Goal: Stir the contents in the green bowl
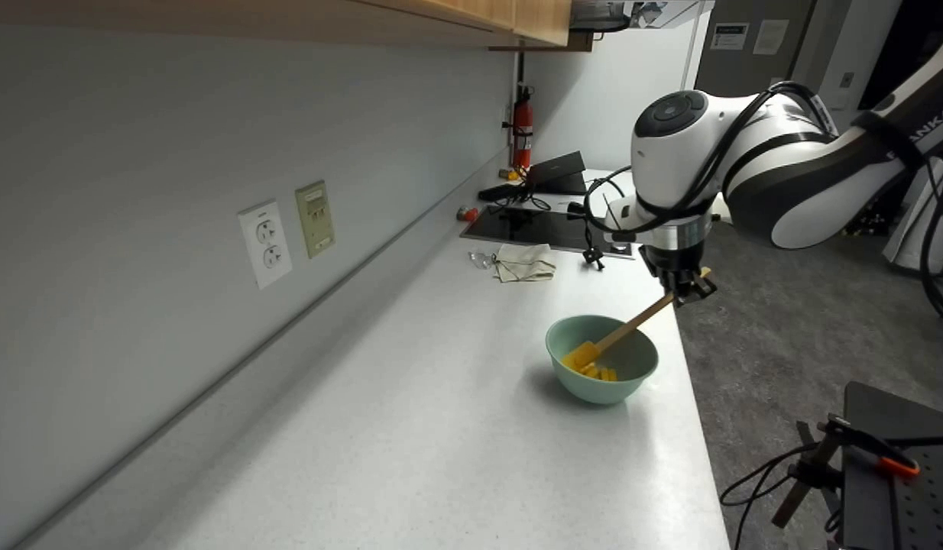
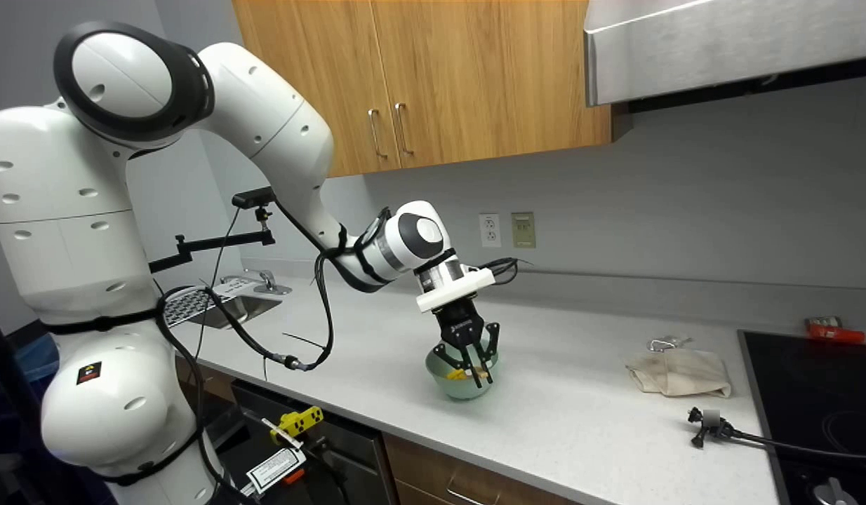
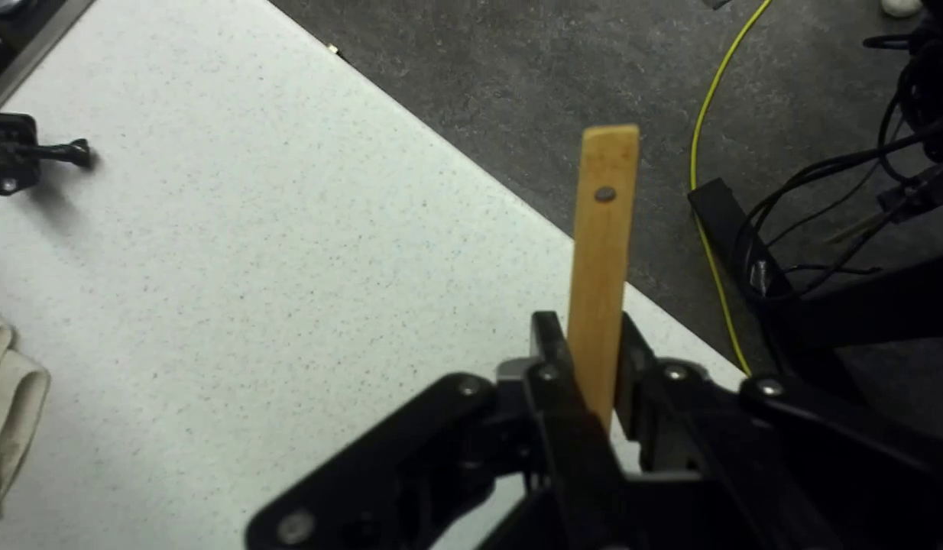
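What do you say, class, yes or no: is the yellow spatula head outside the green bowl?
No. An exterior view shows the yellow spatula head inside the green bowl, near small yellow pieces.

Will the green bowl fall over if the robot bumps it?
The green bowl might slide first; the counter looks smooth. It narrows downward, so high pushes could tip it. Few yellow pieces lie inside, so it's probably light.

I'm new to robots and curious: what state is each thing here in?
Round pale-green bowl: upright.
Small yellow chunks: lying in the bowl.
Wooden-handled yellow spatula: tilted, head in the bowl.
Black two-fingered pincer: shut on the spatula's handle.
Beige cloth: folded.
Wooden cabinet doors: shut.
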Controlling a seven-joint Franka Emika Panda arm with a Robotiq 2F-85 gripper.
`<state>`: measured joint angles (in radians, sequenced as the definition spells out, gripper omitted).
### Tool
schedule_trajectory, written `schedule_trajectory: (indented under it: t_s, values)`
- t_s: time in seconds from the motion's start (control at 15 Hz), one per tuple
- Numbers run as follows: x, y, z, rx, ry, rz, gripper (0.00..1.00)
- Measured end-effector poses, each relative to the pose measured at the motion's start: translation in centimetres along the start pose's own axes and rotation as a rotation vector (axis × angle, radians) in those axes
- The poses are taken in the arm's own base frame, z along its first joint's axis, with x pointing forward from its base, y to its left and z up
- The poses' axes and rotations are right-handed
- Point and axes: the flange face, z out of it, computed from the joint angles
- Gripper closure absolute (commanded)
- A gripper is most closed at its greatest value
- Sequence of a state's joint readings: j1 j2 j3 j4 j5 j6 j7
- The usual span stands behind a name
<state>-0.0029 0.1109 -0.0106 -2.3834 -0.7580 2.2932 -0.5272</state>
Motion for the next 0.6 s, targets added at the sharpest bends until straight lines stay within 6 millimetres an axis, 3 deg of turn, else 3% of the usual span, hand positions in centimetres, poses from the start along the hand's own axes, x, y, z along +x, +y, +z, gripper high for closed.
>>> schedule_trajectory:
  t_s: [0.33, 0.6]
  values:
    - [0.4, 2.1, -3.2, -0.111, 0.015, 0.027, 0.96]
    - [2.1, 1.8, -5.3, -0.155, 0.035, -0.005, 0.96]
